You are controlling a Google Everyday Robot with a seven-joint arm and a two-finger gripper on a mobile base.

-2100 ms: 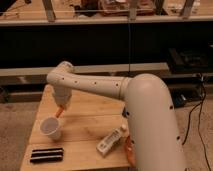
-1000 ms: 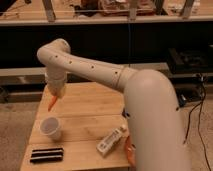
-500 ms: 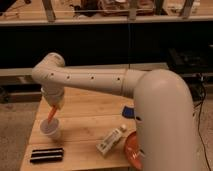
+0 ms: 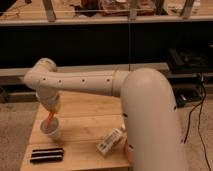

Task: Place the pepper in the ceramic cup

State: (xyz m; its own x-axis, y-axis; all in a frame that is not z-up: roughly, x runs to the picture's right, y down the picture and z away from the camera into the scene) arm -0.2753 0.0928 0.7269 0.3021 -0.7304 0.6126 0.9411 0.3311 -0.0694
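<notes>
Light wood table (image 4: 85,127), slatted top, on a speckled grey floor. Behind it a dark low shelf or counter runs across the room, with cluttered benches higher up; black cables hang at the right.

My arm (image 4: 80,82) reaches across from the right, big white shell filling the right half of view, elbow bent above the table's left side. My pincer (image 4: 50,111) points down over the left edge of the table, right above the ceramic cup (image 4: 51,129). The pincer is closed on the pepper; it is mostly hidden by the wrist.

The pepper (image 4: 49,119) sits tilted, lower tip inside the cup's rim, upper end in the pincer. Cup stands upright near the left edge.

Black flat ridged object (image 4: 46,155) lies at the front-left corner. White rectangular box (image 4: 109,141) lies slanted near the front edge, just beside my arm shell. A sliver of orange plate (image 4: 127,148) shows behind it.
</notes>
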